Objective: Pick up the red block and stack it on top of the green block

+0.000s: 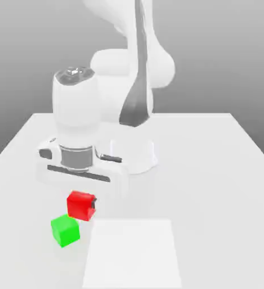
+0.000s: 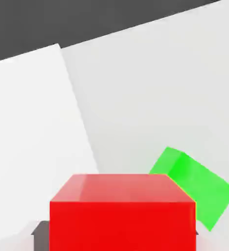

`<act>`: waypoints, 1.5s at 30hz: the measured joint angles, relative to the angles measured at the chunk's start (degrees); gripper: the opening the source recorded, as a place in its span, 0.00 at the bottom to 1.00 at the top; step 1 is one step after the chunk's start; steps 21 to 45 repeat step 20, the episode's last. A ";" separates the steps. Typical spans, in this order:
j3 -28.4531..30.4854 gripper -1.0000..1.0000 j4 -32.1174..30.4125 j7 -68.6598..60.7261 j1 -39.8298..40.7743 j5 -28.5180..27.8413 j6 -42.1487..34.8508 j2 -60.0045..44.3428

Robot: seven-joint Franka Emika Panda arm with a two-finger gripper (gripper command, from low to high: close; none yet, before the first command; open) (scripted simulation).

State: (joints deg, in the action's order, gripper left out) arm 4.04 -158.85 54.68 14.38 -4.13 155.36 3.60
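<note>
Red block (image 1: pixel 81 205) sits clamped in the pincer (image 1: pixel 82 203) — a dark fingertip (image 1: pixel 94 203) shows against its side at the exterior view's right, and the hand view has dark parts of the pincer at two opposite sides of the block. Taking the exterior view as a clock face, the block lies out toward 7 o'clock from the middle, below the white hand of the arm (image 1: pixel 80 169). Whether it hangs clear of the surface (image 1: pixel 213 192) or brushes it, I cannot tell.

The green block (image 1: pixel 65 230) is just beside it, at 7 o'clock from the red one, and turned at a different angle (one corner points toward the near edge). Its near corner seems to meet the red block's outline, but I cannot tell if the two touch. The green one has nothing stacked on it.

A pale square panel (image 1: pixel 132 254) lies between 4 and 5 o'clock from the red block — flat, bare and whiter than the surface around it. The arm's round base (image 1: pixel 132 157) stands between 1 and 2 o'clock from the block.
</note>
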 joint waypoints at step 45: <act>1.60 1.00 0.59 12.16 4.32 6.54 9.08 -9.77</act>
